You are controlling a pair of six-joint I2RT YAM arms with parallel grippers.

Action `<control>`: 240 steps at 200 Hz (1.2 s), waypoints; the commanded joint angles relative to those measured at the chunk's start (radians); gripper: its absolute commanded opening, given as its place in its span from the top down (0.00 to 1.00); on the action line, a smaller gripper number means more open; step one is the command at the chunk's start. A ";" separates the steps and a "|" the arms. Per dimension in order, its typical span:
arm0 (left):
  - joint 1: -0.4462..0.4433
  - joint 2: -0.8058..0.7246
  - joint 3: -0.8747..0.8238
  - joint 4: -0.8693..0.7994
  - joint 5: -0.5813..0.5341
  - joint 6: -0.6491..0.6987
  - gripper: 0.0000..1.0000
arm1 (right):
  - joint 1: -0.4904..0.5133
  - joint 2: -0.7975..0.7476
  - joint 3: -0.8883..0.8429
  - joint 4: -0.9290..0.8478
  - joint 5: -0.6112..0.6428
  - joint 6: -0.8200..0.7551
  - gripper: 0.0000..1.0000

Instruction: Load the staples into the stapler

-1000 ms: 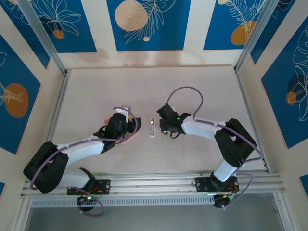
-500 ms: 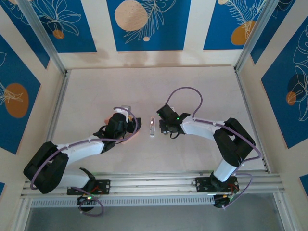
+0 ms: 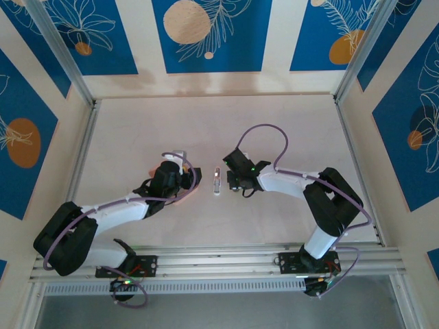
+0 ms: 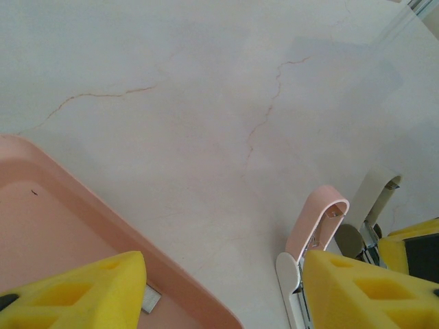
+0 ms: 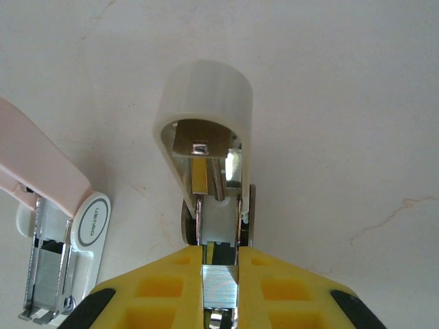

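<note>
One of the staples (image 4: 151,300), a tiny grey piece, lies in the pink tray (image 4: 48,226) by its rim, right at a left gripper (image 4: 223,277) finger. The left jaws are wide apart with nothing between them. The stapler (image 4: 314,229) sits on the table (image 4: 206,103) beside the tray, pink cover swung up. The right gripper (image 5: 219,259) is clamped on a white-hooded metal tool (image 5: 206,103) just beside the stapler.

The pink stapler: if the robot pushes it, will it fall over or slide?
Likely slide: the pink stapler sits on a smooth table. Its open pink lid sticks up on a hinge, so it may flop or tip. It looks small, probably light.
</note>
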 commanded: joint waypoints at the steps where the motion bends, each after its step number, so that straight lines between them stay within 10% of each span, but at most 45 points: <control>1: 0.013 -0.010 -0.017 0.025 0.010 0.016 0.38 | 0.008 0.013 0.022 -0.007 -0.014 0.009 0.83; 240: 0.013 -0.016 -0.018 0.035 0.012 0.025 0.38 | 0.007 0.007 0.034 -0.021 -0.015 0.013 0.83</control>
